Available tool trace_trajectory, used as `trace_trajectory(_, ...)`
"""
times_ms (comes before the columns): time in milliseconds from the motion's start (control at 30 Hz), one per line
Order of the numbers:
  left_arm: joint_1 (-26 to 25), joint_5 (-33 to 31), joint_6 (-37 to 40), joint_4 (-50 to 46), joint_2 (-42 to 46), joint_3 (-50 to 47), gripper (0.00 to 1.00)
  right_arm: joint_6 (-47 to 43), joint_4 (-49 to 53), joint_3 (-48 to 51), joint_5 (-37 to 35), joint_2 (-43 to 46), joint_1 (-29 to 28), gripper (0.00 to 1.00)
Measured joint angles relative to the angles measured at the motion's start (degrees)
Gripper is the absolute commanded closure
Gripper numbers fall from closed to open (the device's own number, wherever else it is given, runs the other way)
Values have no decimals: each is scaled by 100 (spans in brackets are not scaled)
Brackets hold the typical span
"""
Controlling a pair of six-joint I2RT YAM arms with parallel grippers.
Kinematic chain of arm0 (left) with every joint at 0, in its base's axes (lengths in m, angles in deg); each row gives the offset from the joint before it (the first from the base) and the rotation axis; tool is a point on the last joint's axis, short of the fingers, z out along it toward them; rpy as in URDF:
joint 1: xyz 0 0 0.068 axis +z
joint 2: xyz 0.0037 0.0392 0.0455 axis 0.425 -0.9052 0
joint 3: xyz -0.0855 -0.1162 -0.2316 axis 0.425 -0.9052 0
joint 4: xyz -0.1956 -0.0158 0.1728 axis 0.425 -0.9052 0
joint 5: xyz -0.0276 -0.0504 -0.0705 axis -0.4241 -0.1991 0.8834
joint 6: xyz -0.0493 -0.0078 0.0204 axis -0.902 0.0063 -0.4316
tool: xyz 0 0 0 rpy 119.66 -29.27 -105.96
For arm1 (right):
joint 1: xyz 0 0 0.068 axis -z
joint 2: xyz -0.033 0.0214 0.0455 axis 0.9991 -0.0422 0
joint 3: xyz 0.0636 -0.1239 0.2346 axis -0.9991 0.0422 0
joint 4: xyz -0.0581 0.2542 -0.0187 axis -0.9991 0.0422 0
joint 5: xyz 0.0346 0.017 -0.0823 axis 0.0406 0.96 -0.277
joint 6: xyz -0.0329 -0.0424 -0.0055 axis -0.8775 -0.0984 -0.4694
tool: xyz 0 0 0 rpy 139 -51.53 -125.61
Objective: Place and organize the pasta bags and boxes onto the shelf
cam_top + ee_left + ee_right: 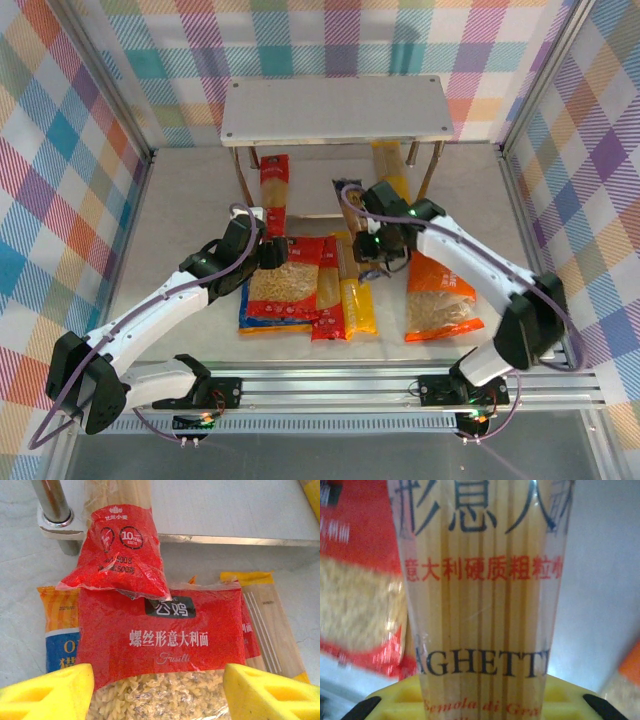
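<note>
spaghetti pack [480,605] clamped in right hand [378,248] | left hand [159,680] apart over red bag [160,630] | 3 bags [440,295]

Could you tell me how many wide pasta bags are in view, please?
3: a wide red plastic bag left of centre, a blue-and-orange plastic bag partly beneath it, and an orange plastic bag on the right. Others may be hidden.

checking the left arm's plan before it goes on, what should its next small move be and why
Probably lower a little and close the left end effector on the red fusilli bag: its yellow fingers stand open either side of the bag's pasta window, holding nothing. Lift gently, since the end of the red spaghetti pack lies over the bag's top edge.
</note>
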Motion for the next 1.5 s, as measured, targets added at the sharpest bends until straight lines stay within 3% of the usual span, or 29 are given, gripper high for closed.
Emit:
trace_trajectory(233,0,37,26,-28,33,44,30,-284,-116,-1231,-411,-1451,479,97)
trace_trajectory(500,0,83,74,-33,50,74,30,-533,-127,-2312,-726,-2428,767,95)
trace_trajectory(833,0,83,122,-177,70,74,30,-579,-144,-2863,-955,-3093,844,94)
trace_trajectory(1200,0,81,122,-184,90,74,30,-579,-267,-2927,-1399,-3206,852,89)
trace_trajectory(1267,0,81,122,-186,109,74,30,-579,-332,-2927,-1478,-3224,852,86)
trace_trajectory(1333,0,81,122,-186,136,74,30,-577,-391,-2927,-1547,-3248,852,75)
trace_trajectory(1500,0,79,125,-212,184,74,29,-566,-409,-3016,-1659,-3331,863,59)
